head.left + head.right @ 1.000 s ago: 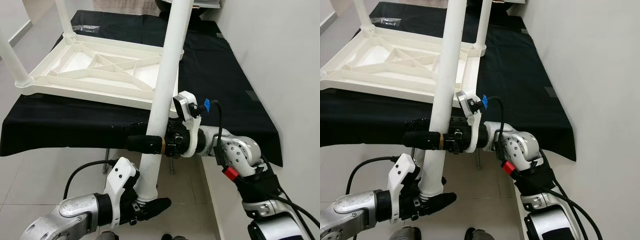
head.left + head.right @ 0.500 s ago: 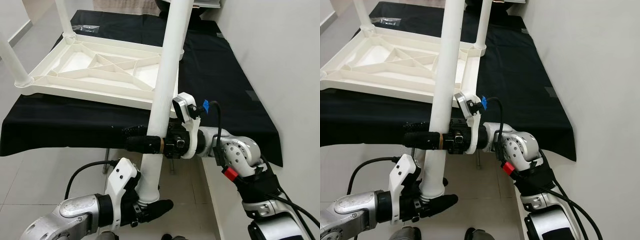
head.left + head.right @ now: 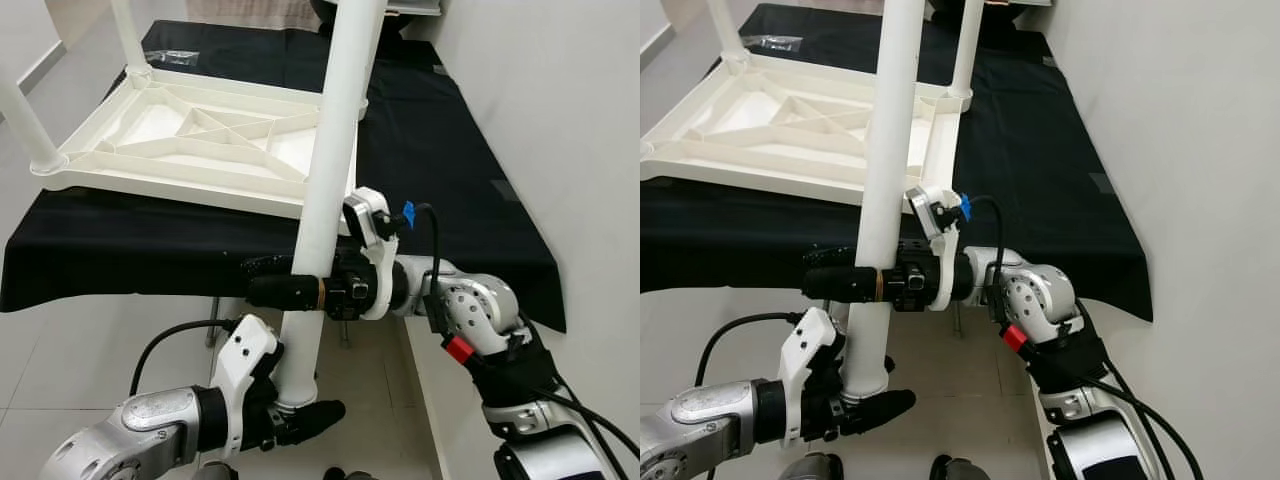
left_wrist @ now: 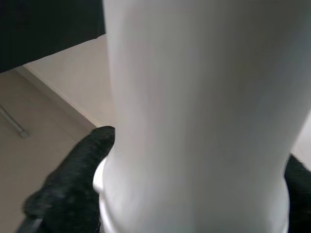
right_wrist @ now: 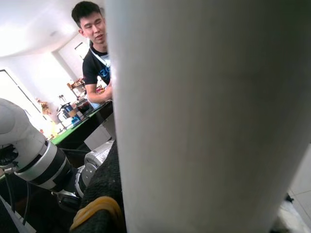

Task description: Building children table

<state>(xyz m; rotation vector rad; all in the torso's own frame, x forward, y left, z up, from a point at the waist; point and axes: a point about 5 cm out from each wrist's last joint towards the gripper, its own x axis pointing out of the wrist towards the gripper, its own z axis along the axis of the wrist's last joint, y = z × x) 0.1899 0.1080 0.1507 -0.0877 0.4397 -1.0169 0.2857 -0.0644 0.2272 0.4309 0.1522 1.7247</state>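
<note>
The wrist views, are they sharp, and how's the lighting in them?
Left wrist view: the white table leg sits so close it is soft and blurred, evenly lit. Right wrist view: the leg is blurred too, while the bright room behind it looks washed out.

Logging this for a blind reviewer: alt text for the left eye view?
Both claws grip a long white table leg: the left claw at its bottom end, the right claw higher up. Behind, the upside-down white tabletop lies on a black-draped table.
</note>
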